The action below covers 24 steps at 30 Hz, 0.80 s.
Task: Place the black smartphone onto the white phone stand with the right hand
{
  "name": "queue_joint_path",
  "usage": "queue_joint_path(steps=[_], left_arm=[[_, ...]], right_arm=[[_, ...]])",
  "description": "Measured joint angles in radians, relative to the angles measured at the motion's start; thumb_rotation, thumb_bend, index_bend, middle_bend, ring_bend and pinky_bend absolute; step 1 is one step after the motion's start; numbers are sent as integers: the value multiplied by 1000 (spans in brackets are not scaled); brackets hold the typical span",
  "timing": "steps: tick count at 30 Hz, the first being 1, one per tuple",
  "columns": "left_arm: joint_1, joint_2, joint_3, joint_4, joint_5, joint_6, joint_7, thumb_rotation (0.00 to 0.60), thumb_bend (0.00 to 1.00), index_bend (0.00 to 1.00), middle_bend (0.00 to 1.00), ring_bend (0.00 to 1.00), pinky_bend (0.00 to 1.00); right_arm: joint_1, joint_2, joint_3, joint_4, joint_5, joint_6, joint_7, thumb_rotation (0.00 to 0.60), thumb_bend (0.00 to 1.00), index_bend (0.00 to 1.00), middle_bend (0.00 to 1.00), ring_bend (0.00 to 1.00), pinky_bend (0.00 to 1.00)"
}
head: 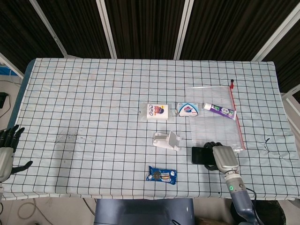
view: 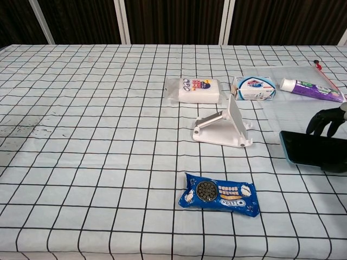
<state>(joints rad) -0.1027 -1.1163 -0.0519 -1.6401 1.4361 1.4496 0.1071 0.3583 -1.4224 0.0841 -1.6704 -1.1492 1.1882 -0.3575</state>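
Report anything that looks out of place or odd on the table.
A dark smudge soils the checked cloth on its left side. Otherwise nothing stands out: the white stand sits upright, and the right hand grips the phone beside it.
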Motion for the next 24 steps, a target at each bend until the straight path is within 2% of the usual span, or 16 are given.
queue_joint_path(steps=[8, 17, 24], left_arm=[[0, -1, 0, -1, -2, -1, -1, 600, 0, 0, 0, 0, 0], [-1, -2, -3, -2, -7, -2, -2, 600, 0, 0, 0, 0, 0], [-2, -1, -2, -3, -7, -6, -7, 600, 0, 0, 0, 0, 0]], right_arm=[[-5, 15, 63, -27, 7, 8, 146, 600, 351, 559, 584, 514, 545], [-1, 22, 170, -100, 48, -29, 429, 600, 351, 559, 580, 501, 541], [5, -40, 215, -103, 25, -37, 616, 600, 351, 559, 578, 494, 540]])
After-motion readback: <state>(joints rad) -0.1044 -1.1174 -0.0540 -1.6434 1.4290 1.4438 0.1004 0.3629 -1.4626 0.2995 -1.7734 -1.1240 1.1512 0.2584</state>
